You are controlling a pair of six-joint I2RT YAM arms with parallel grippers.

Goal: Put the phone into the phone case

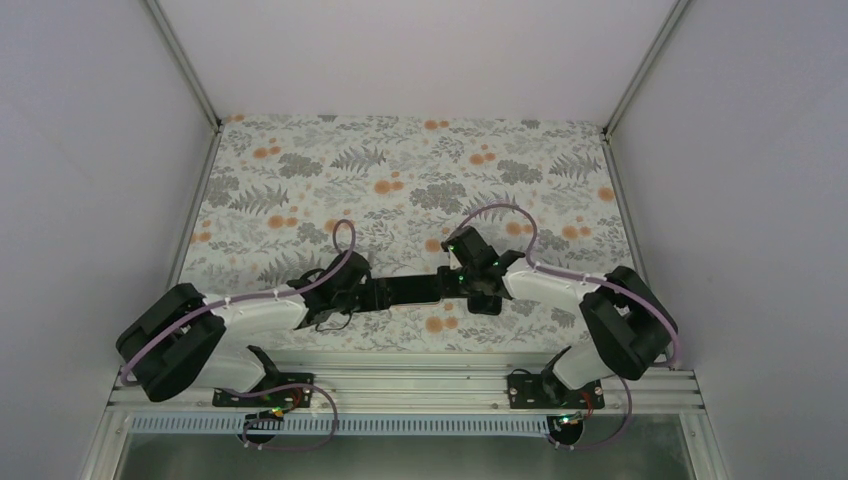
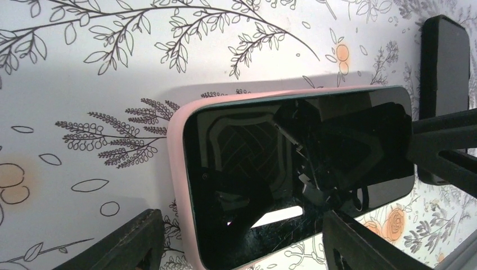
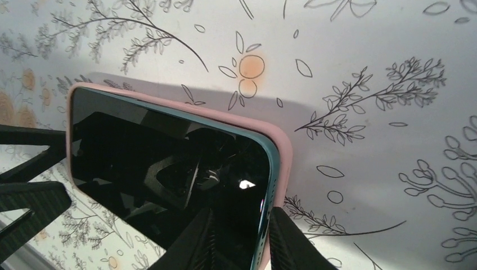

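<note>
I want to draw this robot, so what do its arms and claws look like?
The left arm and right arm both have smooth white tubes between chunky black joints. A thin purple cable loops along each one, and tiny green lights glow on the right one. Each claw, like the right claw, is black with flat, ridged fingers.

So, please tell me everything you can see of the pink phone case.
The case is pale pink, matte and soft-looking, with rounded corners. It wraps the edges of the phone, whose dark glossy screen faces up; a thin teal rim shows just inside the pink. The right gripper clamps it at one end, over the flowered table.
</note>
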